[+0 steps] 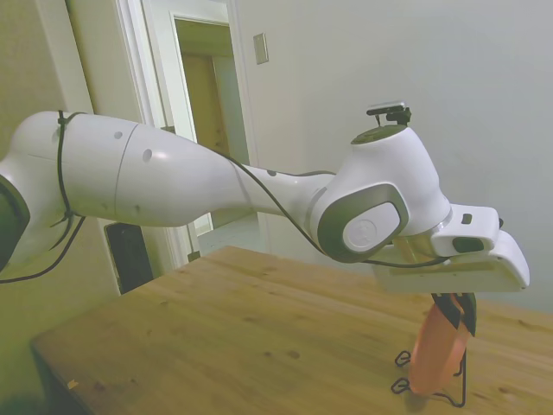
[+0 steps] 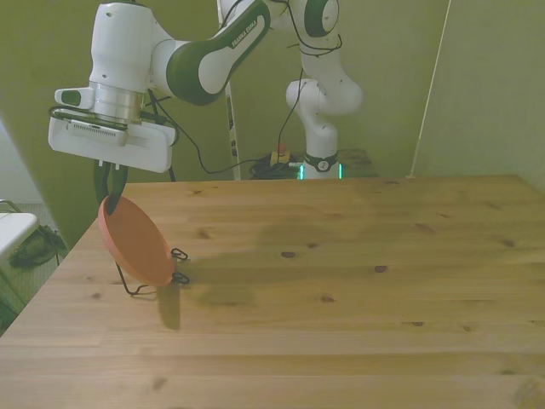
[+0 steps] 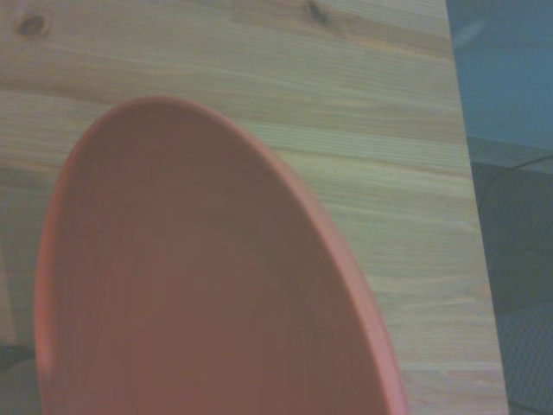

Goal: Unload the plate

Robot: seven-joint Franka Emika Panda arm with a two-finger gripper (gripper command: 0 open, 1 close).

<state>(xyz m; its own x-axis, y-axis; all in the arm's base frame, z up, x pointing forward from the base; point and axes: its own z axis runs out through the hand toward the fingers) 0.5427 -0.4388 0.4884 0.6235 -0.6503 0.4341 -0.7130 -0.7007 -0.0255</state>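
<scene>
The plate (image 2: 136, 241) stands on edge, tilted, in a thin black wire stand (image 2: 152, 281) on the desk (image 2: 341, 281), near the desk's edge at the front view's left. Its lower rim sits in the stand; its upper rim reaches up between the dark fingers of the tool (image 2: 109, 186). The stand's looped feet rest on the desk surface just beside the plate's base.

The tool hangs directly above the plate, fingers pointing down. In the side view the fingers (image 1: 456, 311) lie against the plate's top edge, closed on the plate (image 1: 438, 353). The wire stand (image 1: 428, 389) shows below it, near the desk (image 1: 216, 328) edge.

The wrist view shows the plate (image 3: 199, 285) from close by, its concave face and raised rim filling most of the frame, with desk (image 3: 363, 112) boards behind it and the floor beyond the desk's edge.

Farther back, the white arm (image 2: 204, 60) arches from its base at the desk's far edge. A doorway (image 1: 207, 95) shows behind the arm in the side view.
</scene>
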